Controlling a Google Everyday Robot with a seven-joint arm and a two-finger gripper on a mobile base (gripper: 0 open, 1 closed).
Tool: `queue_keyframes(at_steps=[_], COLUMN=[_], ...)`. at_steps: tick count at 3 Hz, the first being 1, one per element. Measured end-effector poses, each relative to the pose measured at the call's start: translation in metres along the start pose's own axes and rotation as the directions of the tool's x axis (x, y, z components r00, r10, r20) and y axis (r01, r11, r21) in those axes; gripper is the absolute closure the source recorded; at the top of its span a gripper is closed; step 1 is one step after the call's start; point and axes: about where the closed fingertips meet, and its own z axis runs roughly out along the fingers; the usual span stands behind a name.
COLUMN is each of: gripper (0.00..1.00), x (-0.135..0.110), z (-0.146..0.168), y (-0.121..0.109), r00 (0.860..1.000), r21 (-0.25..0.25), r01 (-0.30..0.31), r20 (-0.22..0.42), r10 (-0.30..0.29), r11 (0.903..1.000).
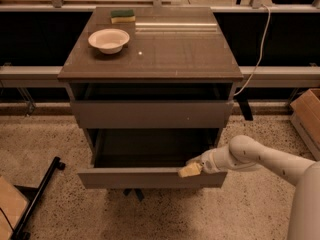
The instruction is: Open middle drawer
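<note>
The middle drawer (140, 178) is a wide, shallow grey-brown drawer with a plain front, pulled well out of the cabinet (175, 49); its dark inside shows. My gripper (190, 170), with a pale yellowish tip, sits at the top edge of that drawer's front, right of centre. My white arm (260, 159) reaches in from the lower right. The upper drawer (150, 114) stands slightly out above it. The lowest drawer is hidden under the pulled-out one.
A white bowl (108, 40) and a green-and-yellow sponge (122, 15) lie on the cabinet top. A cardboard box (307, 116) stands at the right. A black stand leg (37, 199) lies on the speckled floor at the lower left. A white cable (255, 49) hangs at the right.
</note>
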Motion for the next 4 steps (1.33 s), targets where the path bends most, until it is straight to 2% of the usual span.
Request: queue_keyframes(at_steps=[1, 2, 3, 4], gripper=[1.0, 0.98, 0.75, 0.51], x=[0.023, 0.024, 0.049, 0.048], z=[-0.014, -0.015, -0.03, -0.03], y=[0.01, 0.01, 0.021, 0.021], r00=[0.998, 0.997, 0.988, 0.988], r21=[0.016, 0.018, 0.036, 0.036], r01=[-0.059, -0.064, -0.13, -0.13], r20=[-0.037, -0.04, -0.077, -0.077], r10=[0.059, 0.065, 0.133, 0.133], r11=[0.9981, 0.9978, 0.9908, 0.9908])
